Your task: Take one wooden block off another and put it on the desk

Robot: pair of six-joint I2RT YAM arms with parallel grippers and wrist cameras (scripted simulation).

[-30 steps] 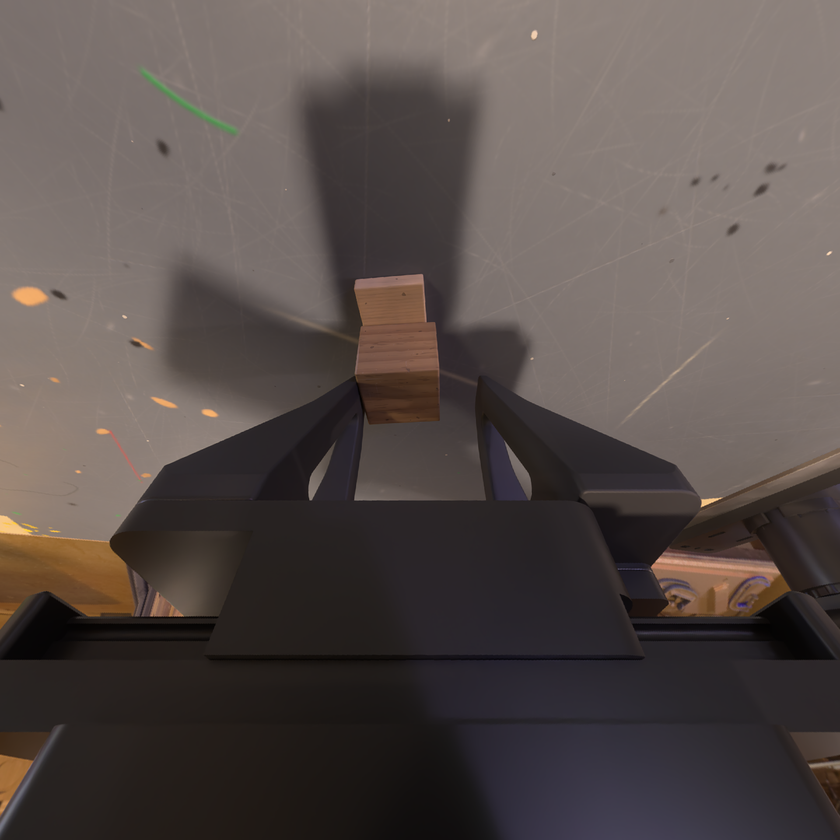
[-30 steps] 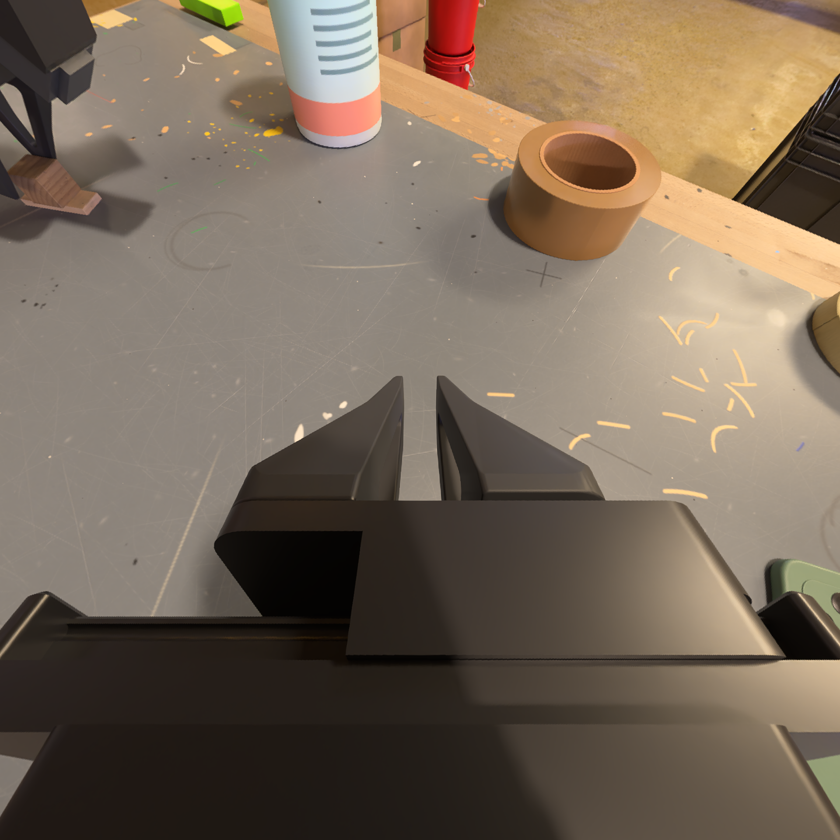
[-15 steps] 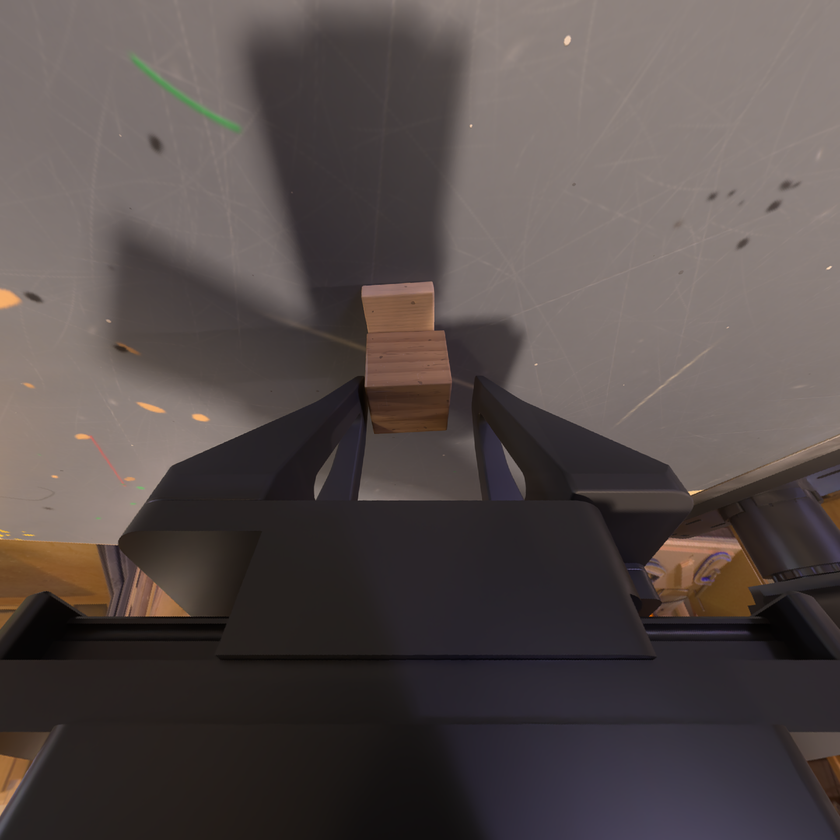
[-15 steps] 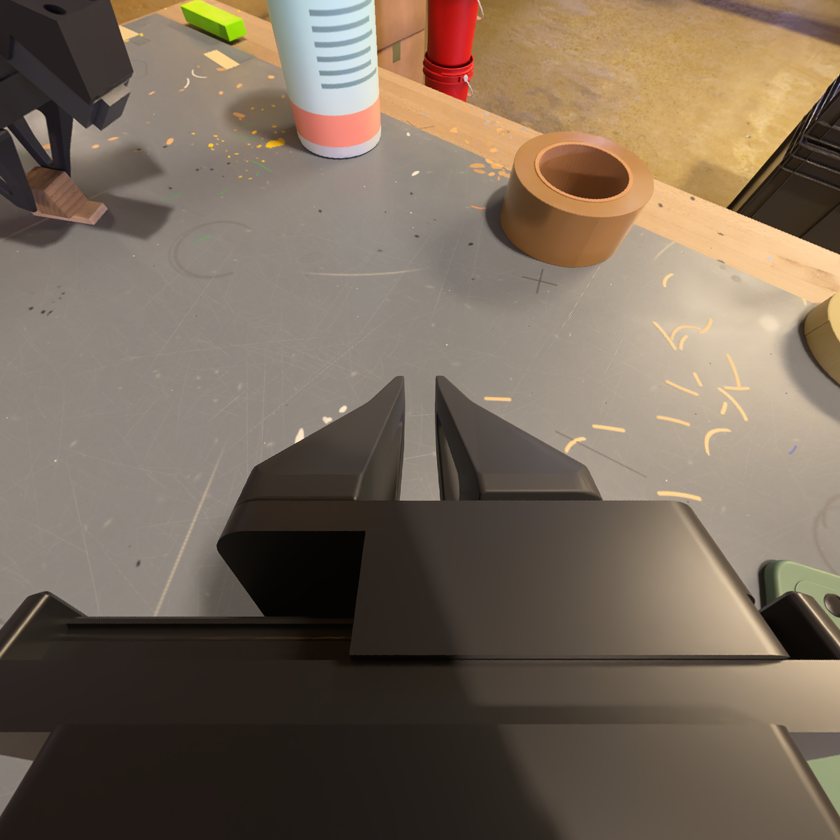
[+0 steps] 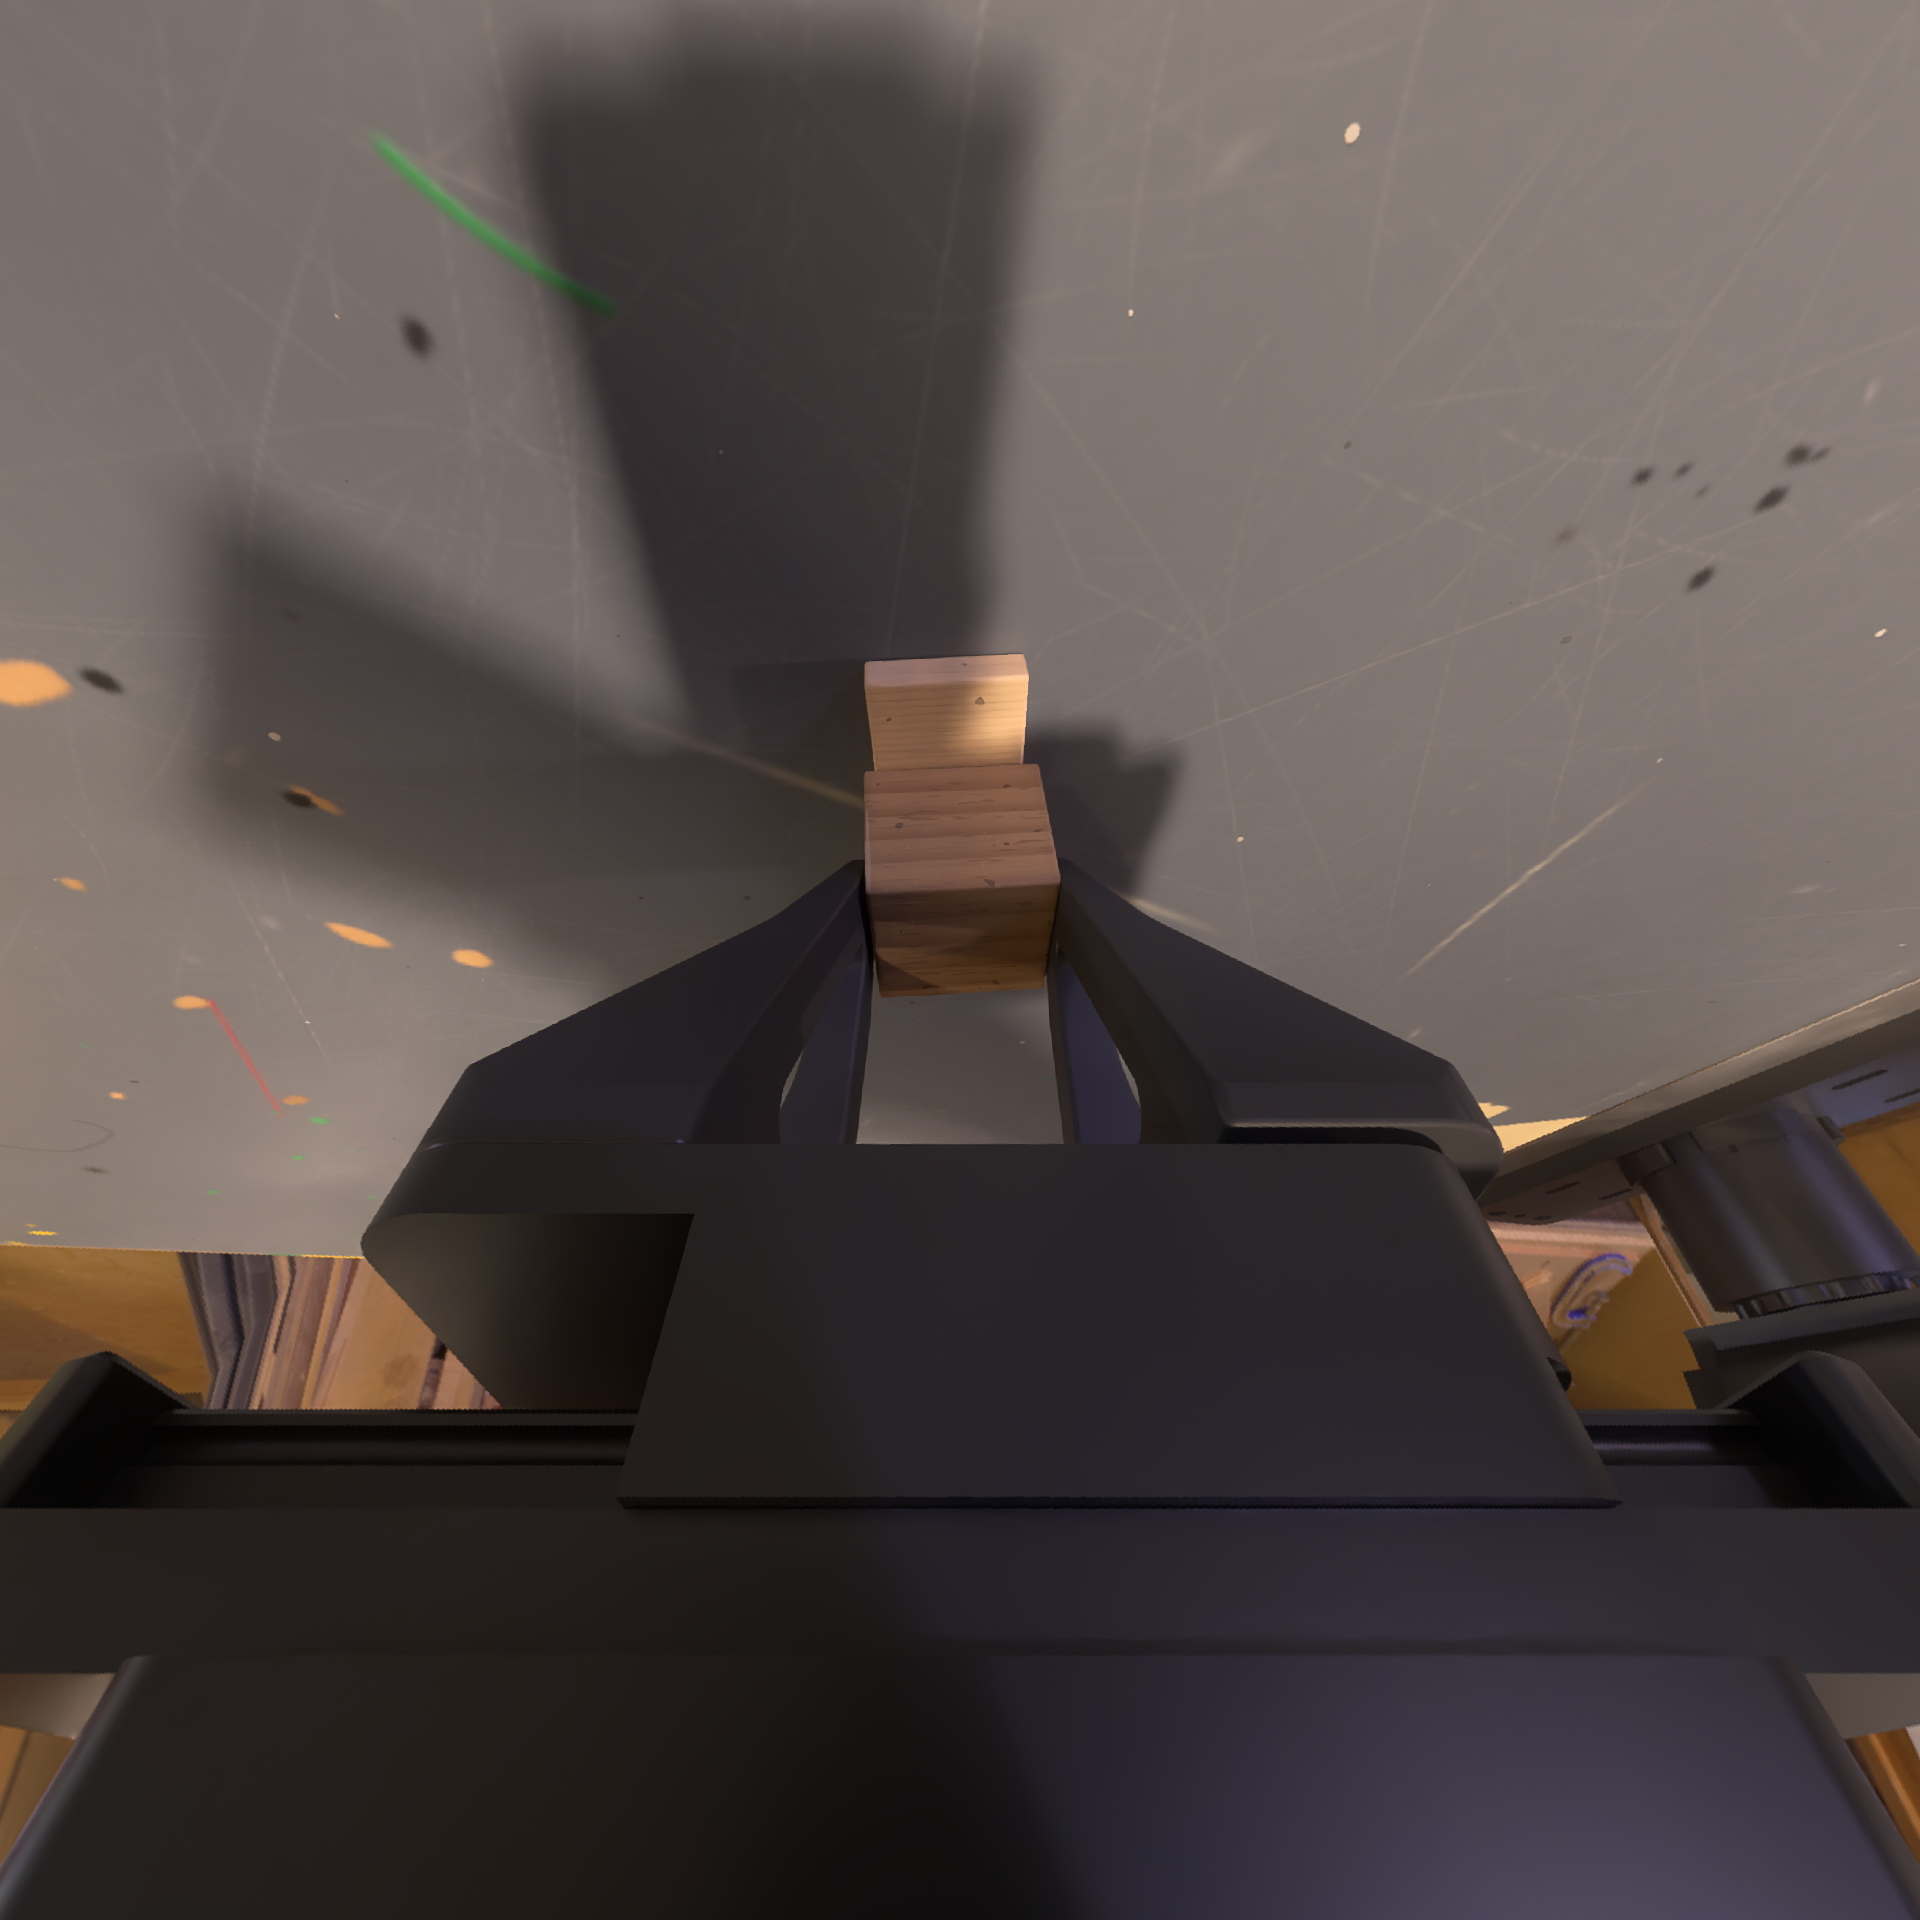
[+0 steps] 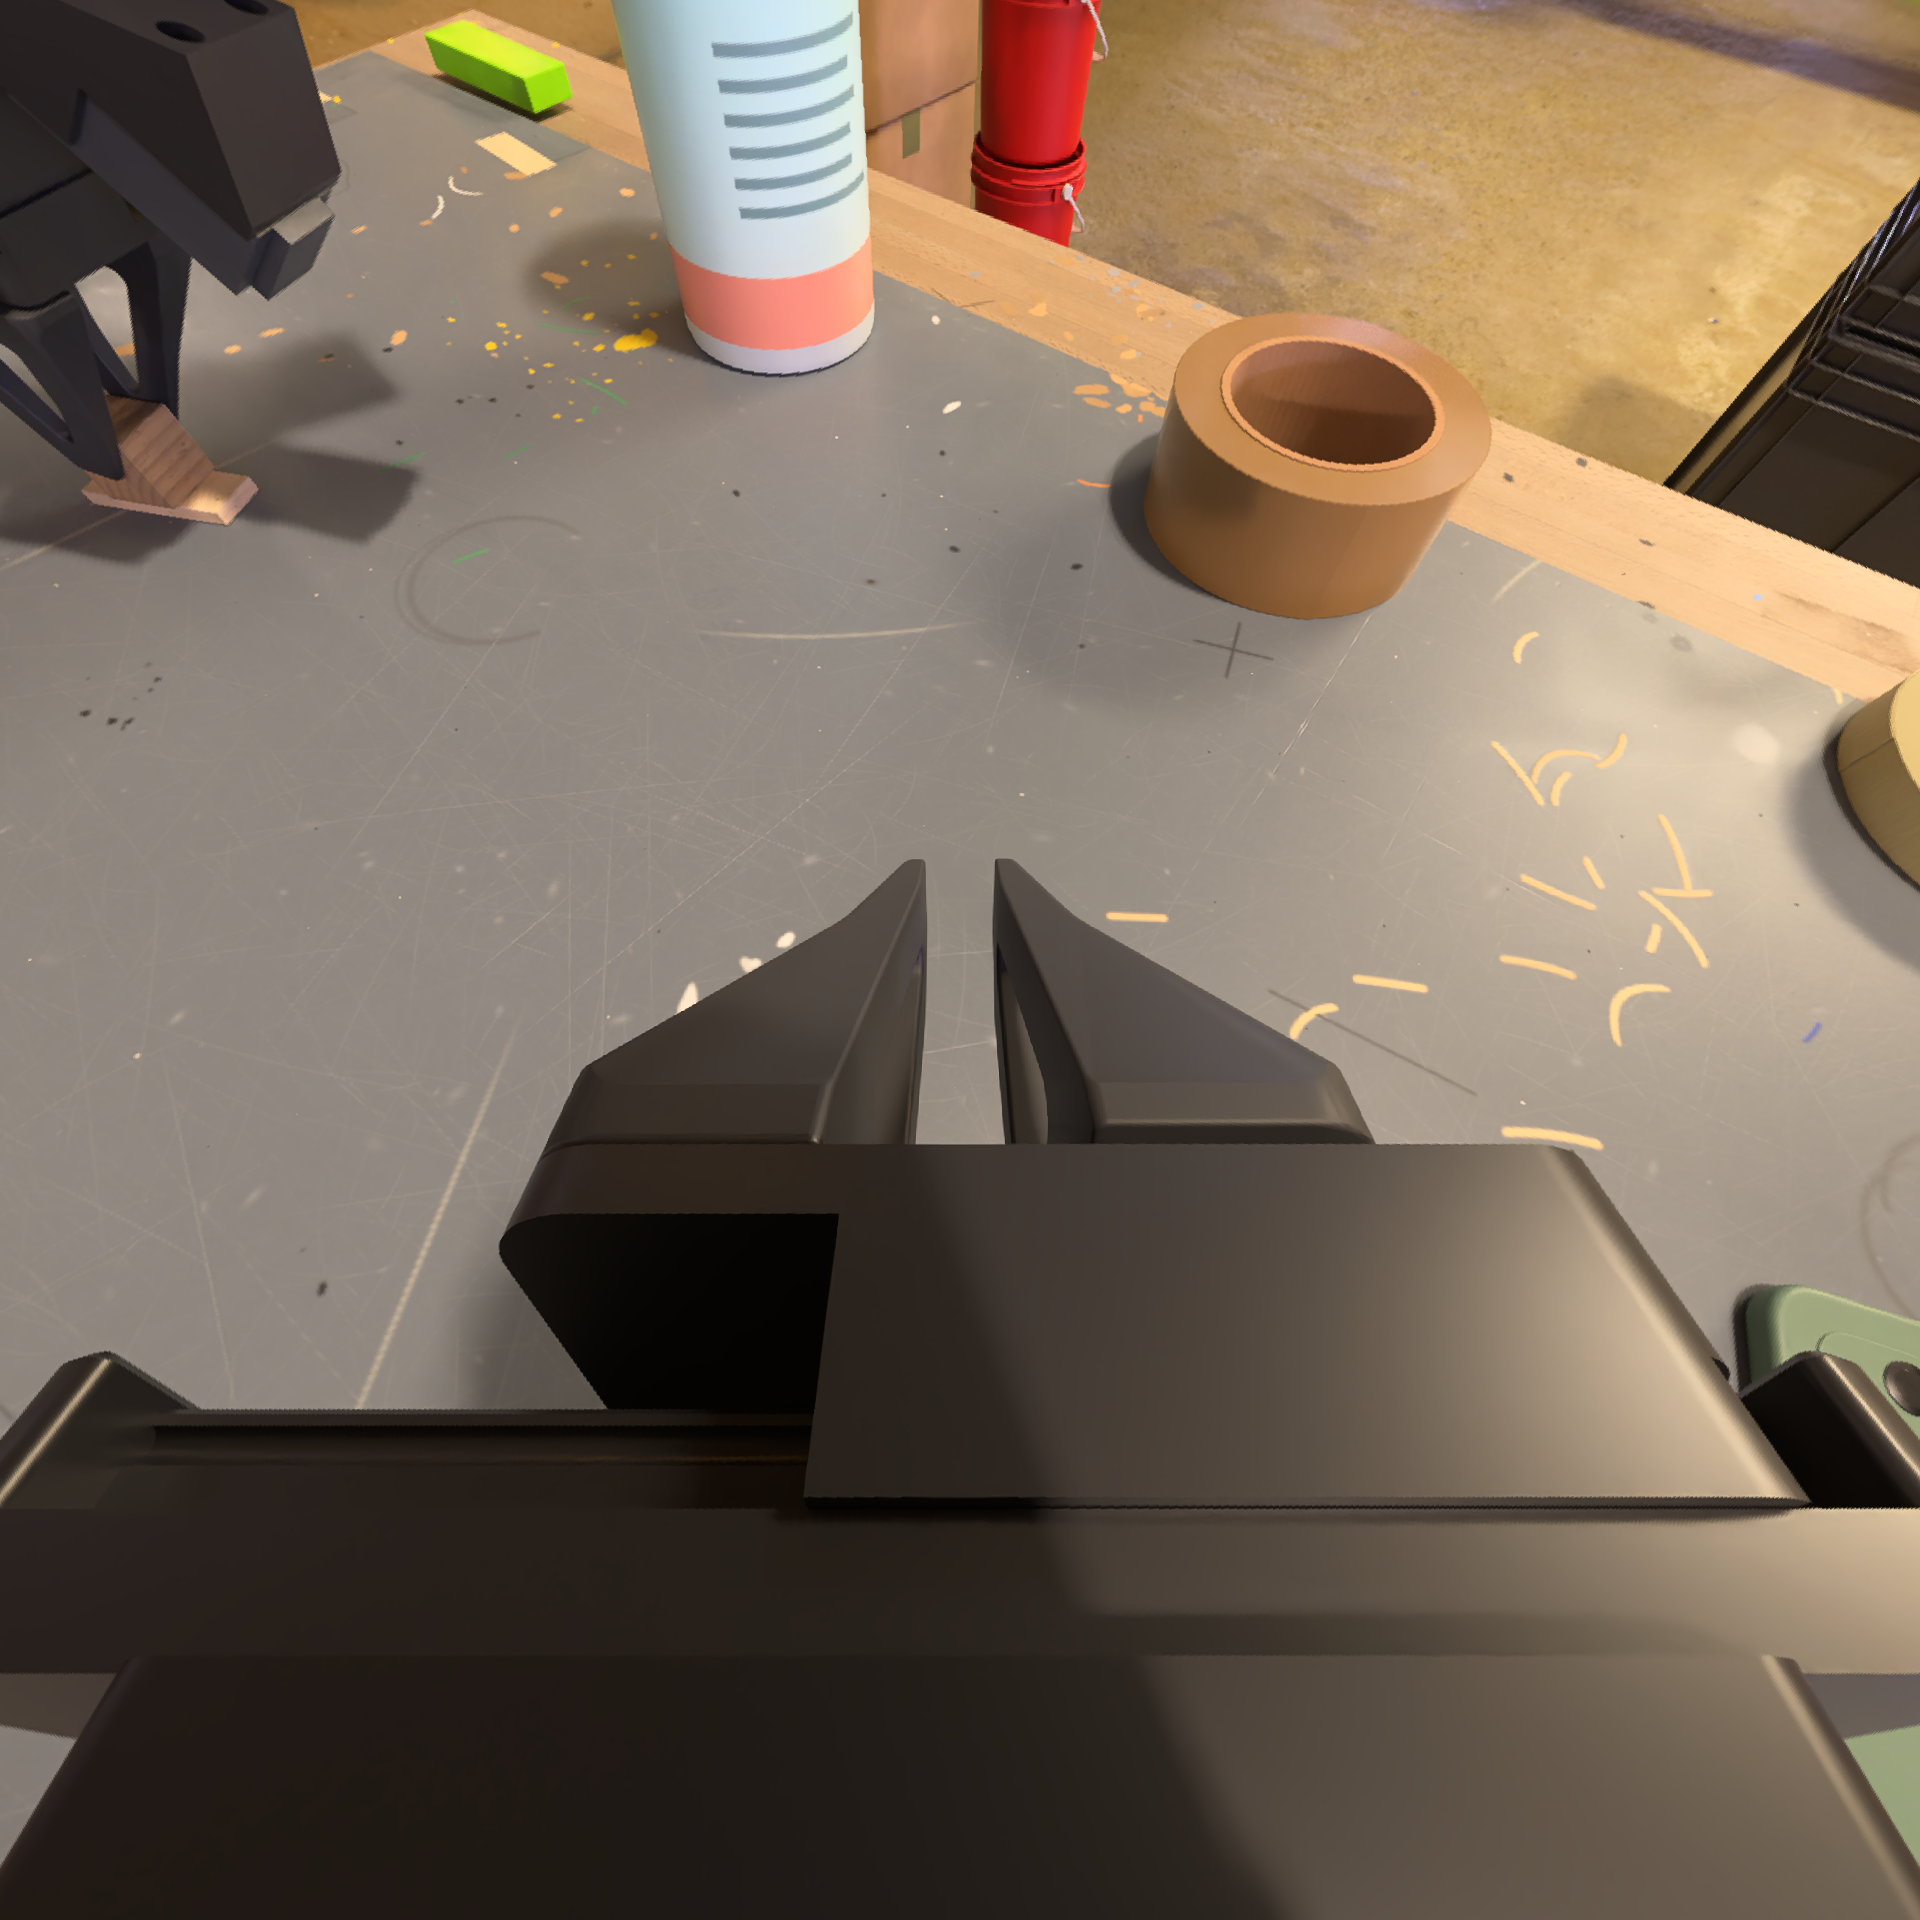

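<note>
In the left wrist view, my left gripper (image 5: 961, 914) is shut on the upper wooden block (image 5: 956, 831), with a finger against each side. This block rests on a paler lower wooden block (image 5: 945, 712), which lies on the grey desk mat (image 5: 1455, 416). The right wrist view shows the left gripper (image 6: 94, 416) far off at upper left, over the upper block (image 6: 156, 457) and the lower block (image 6: 213, 499). My right gripper (image 6: 959, 873) is shut and empty, above the bare mat (image 6: 727, 727).
A pale cylinder with a pink band (image 6: 774, 187) and a brown tape roll (image 6: 1314, 468) stand near the mat's far edge. A green bar (image 6: 499, 68) lies at the far corner. A tan object (image 6: 1886, 769) and a green object (image 6: 1808, 1340) sit at the right.
My left gripper has come down around the upper block and closed its fingers on it. The right gripper stays shut and has drifted slightly.
</note>
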